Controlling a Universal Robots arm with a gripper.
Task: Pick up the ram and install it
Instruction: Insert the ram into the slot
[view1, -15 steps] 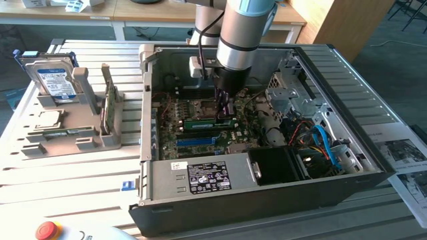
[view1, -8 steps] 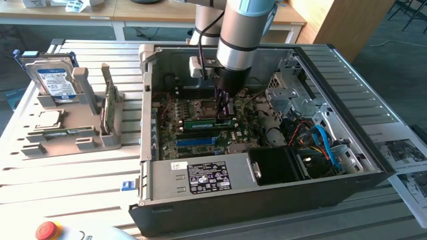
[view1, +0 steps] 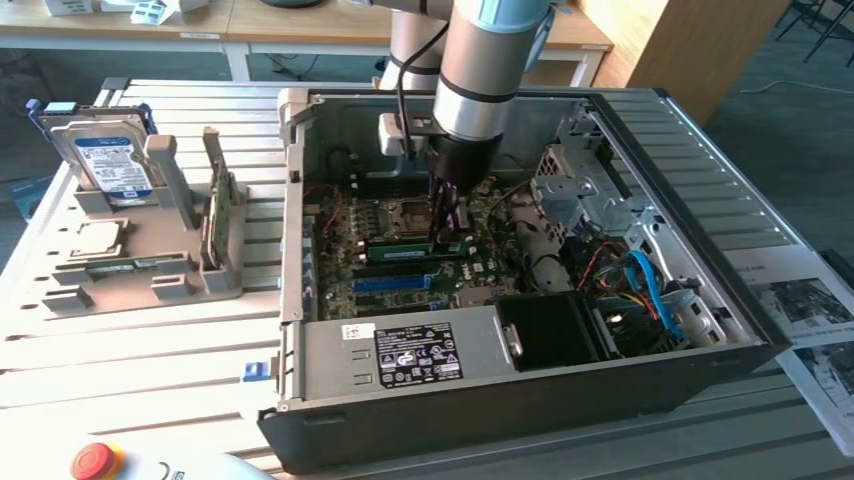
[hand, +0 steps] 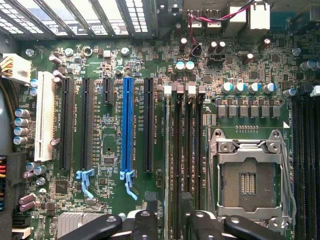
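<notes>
My gripper (view1: 447, 232) reaches down into the open computer case (view1: 534, 420), over the memory slots beside the motherboard's (view1: 387, 285) square socket. The ram (view1: 400, 240), a long narrow green stick, stands on edge in a slot just under the fingertips. In the wrist view the ram (hand: 176, 150) shows edge-on as a thin dark line running away from the gripper (hand: 169, 210). The two black fingers (hand: 150, 202) stand apart on either side of it, clear of its faces. The gripper is open and holds nothing.
The CPU socket (hand: 250, 180) lies close beside the slots, and a blue expansion slot (hand: 127, 130) on the other side. At the exterior view's left, a grey holder (view1: 147, 270) carries a hard drive (view1: 110, 160) and another green stick (view1: 214, 215). A power supply (view1: 400, 355) fills the case's near side.
</notes>
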